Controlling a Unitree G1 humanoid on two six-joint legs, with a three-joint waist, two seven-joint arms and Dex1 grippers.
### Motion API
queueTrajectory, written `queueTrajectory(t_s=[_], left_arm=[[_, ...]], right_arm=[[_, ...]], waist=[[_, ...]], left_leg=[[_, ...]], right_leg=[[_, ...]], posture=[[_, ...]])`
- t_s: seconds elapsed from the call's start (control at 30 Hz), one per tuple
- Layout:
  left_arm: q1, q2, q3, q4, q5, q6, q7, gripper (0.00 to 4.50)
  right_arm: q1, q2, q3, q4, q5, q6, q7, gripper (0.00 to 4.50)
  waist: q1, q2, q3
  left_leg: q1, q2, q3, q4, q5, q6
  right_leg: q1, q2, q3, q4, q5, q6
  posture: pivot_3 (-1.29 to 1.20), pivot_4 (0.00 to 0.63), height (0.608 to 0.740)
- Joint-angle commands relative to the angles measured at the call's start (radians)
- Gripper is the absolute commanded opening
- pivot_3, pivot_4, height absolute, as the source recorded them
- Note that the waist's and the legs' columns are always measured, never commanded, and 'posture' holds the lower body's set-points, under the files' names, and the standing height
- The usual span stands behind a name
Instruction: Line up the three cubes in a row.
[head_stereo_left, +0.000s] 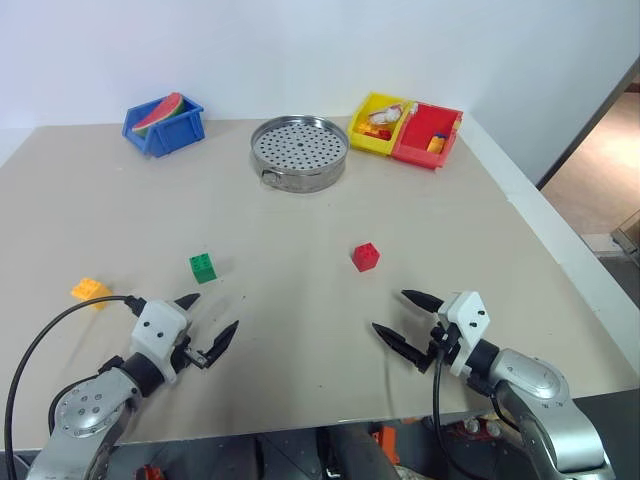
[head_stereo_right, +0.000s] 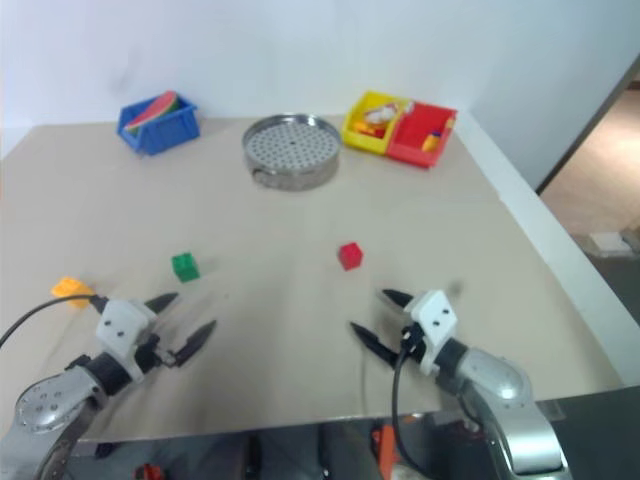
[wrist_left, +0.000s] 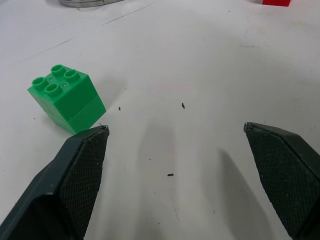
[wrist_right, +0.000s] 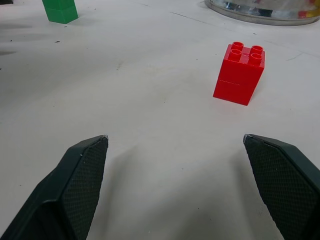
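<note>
Three studded cubes lie apart on the beige table (head_stereo_left: 300, 330). The green cube (head_stereo_left: 203, 267) sits left of centre, the red cube (head_stereo_left: 366, 257) right of centre, and the orange-yellow cube (head_stereo_left: 90, 291) near the left edge. My left gripper (head_stereo_left: 205, 326) hovers open just in front of the green cube (wrist_left: 66, 98), nothing between its fingers. My right gripper (head_stereo_left: 405, 320) is open too, empty, in front of and slightly right of the red cube (wrist_right: 239, 73).
At the back stand a blue bin (head_stereo_left: 164, 125) with a watermelon-slice toy, a round perforated steel steamer tray (head_stereo_left: 299, 152), and a yellow bin (head_stereo_left: 379, 123) beside a red bin (head_stereo_left: 427, 134) holding small pieces. The table's right edge runs close to the red bin.
</note>
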Motion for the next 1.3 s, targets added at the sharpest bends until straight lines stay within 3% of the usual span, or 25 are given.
queueTrajectory(t_s=[0.03,0.63,0.73,0.83,1.03,1.3], left_arm=[[-0.007,0.011,-0.003,-0.008,-0.013,-0.019,-0.031,4.48],[-0.053,0.051,-0.021,-0.021,-0.084,-0.004,-0.163,4.48],[-0.103,0.092,-0.045,-0.031,-0.126,0.023,-0.229,4.48],[-0.151,0.132,-0.088,-0.047,-0.165,0.052,-0.297,4.48],[-0.238,0.205,-0.165,-0.026,-0.207,0.088,-0.427,4.48],[-0.297,0.216,-0.177,0.090,-0.166,0.029,-0.491,4.48]], right_arm=[[-0.004,-0.006,0.001,-0.020,0.003,-0.024,0.006,4.50],[-0.028,-0.016,-0.011,-0.082,0.040,0.020,-0.017,4.50],[-0.141,-0.023,-0.091,-0.142,0.152,0.139,-0.078,4.50],[-0.256,-0.047,-0.111,-0.124,0.147,0.187,-0.117,4.50],[-0.431,0.013,-0.029,0.069,0.038,0.190,-0.215,4.50],[-0.550,0.109,0.086,0.185,-0.020,0.232,-0.248,4.50]], waist=[[0.000,0.000,0.000],[0.000,0.000,0.000],[-0.001,0.001,0.001],[-0.002,0.000,0.000],[-0.002,0.000,0.000],[-0.002,0.001,0.000]], left_leg=[[0.000,0.000,0.000,0.000,0.000,0.000],[0.000,0.000,0.000,0.000,0.000,0.000],[0.000,0.000,0.000,0.000,0.000,0.000],[0.001,-0.001,0.000,0.002,0.000,0.000],[0.000,-0.001,0.000,0.001,0.000,0.001],[-0.002,0.000,-0.001,0.000,-0.002,0.004]], right_leg=[[0.000,0.000,0.000,0.000,0.000,0.000],[0.000,0.000,0.000,0.000,0.000,0.000],[0.000,0.001,0.000,0.000,0.000,0.000],[0.001,0.003,0.003,0.000,0.002,0.003],[0.001,0.004,0.003,0.000,0.001,0.001],[-0.001,0.006,0.005,0.001,0.002,0.003]], posture=[[0.00,0.150,0.740],[0.00,0.150,0.740],[0.00,0.150,0.740],[0.00,0.150,0.740],[0.00,0.150,0.740],[0.00,0.150,0.740]])
